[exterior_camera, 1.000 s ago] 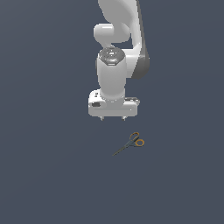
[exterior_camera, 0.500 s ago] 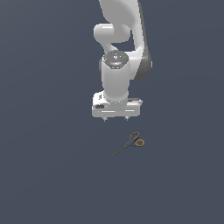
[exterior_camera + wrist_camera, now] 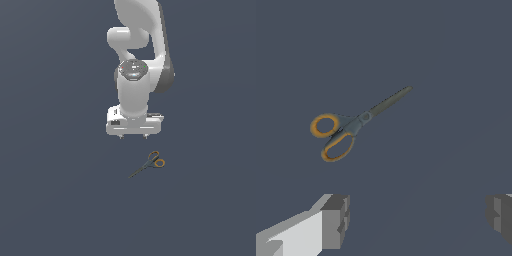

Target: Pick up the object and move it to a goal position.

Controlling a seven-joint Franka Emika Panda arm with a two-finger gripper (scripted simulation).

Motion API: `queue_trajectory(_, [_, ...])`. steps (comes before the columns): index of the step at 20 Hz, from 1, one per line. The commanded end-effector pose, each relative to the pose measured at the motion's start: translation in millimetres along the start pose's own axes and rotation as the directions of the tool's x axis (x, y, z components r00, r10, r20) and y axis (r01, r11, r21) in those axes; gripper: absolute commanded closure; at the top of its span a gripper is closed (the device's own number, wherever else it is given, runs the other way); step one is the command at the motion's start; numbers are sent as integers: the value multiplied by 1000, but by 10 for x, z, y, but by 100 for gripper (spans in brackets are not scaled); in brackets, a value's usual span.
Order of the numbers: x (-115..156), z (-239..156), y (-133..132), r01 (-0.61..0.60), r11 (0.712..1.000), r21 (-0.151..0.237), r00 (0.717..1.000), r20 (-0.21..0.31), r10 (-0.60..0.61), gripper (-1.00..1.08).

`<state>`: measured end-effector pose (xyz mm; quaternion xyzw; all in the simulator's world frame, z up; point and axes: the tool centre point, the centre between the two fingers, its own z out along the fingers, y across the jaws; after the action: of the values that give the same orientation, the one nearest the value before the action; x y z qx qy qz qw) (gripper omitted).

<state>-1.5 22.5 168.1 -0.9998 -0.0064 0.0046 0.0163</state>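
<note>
We see the arm (image 3: 134, 75) upright over the grey desk (image 3: 50, 200), its gripper (image 3: 133, 136) hanging above the surface with the fingers (image 3: 336, 220) spread wide and holding nothing. The scissors (image 3: 148, 164) lie flat and closed on the desk, below the gripper and slightly toward the exterior view's right, not yet between the fingers. We judge them light, stiff and thin; the thicker pivot (image 3: 362, 120), just beside the orange rings, looks like the best hold.
</note>
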Motion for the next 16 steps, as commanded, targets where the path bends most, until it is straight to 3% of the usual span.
queue_trajectory(1, [11, 19, -10, -21, 1000, 0, 1000, 0, 21, -92])
queue_trajectory(9, [77, 123, -61, -144, 990, 2, 990, 1, 144, -92])
queue_trajectory(16, [163, 269, -131, -306, 952, 2, 952, 2, 306, -92])
